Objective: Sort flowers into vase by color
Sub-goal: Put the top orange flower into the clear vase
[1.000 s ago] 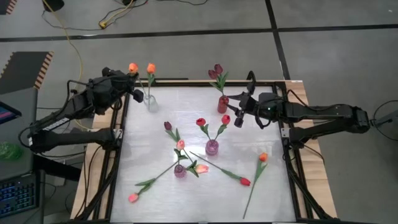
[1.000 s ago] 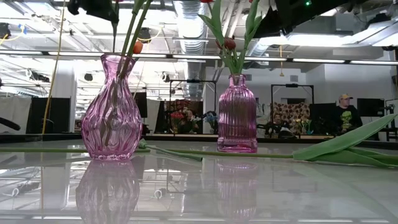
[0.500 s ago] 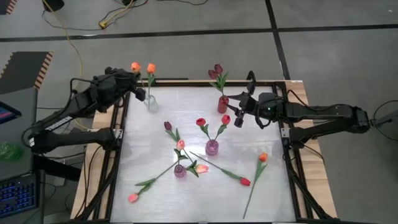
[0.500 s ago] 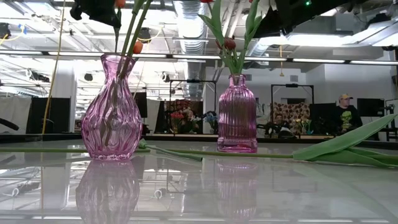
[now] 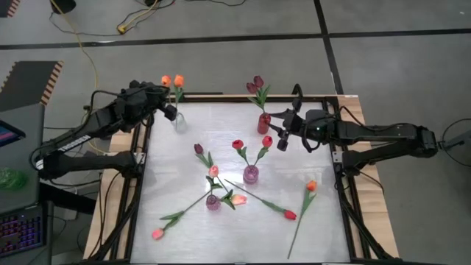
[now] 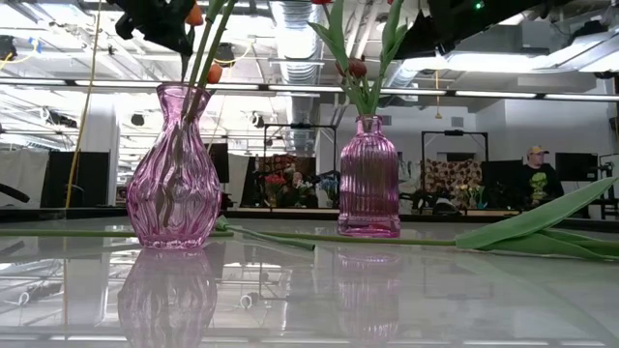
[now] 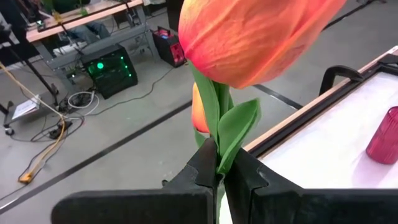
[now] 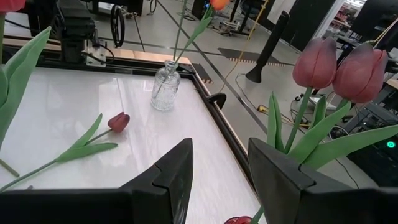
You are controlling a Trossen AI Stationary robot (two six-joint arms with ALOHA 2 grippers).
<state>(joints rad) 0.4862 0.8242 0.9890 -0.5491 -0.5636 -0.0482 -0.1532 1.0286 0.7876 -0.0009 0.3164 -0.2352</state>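
1. Left gripper (image 7: 219, 177): fingers pinched tight on the stem of an orange tulip (image 7: 255, 37), gripping just below the head, with the leaves poking up between the two dark pads. A second orange head sits right behind it in the wrist view.
2. From above, that left gripper (image 5: 163, 103) is at about 10 o'clock on the table, right over the clear glass vase (image 5: 179, 120), with the two orange heads (image 5: 172, 81) side by side above it.
3. Right gripper (image 8: 219, 168): fingers part open with nothing between them. In the overhead view it hangs at roughly 2 o'clock (image 5: 282, 132), just beside the red vase (image 5: 263, 123) that holds the dark maroon tulips (image 5: 255, 84).
4. Middle of the table: a pink vase (image 5: 251, 174) with two red tulips (image 5: 252, 143), and at about 7 o'clock from it a second pink vase (image 5: 213, 202) with a pink and a peachy-pink tulip (image 5: 213, 171) in it.
5. Loose flowers lying flat: a maroon one (image 5: 199, 149) near the centre, a pink one (image 5: 157, 234) at 7 o'clock, a red one (image 5: 290, 215) and an orange one (image 5: 311, 186) at about 4 o'clock.
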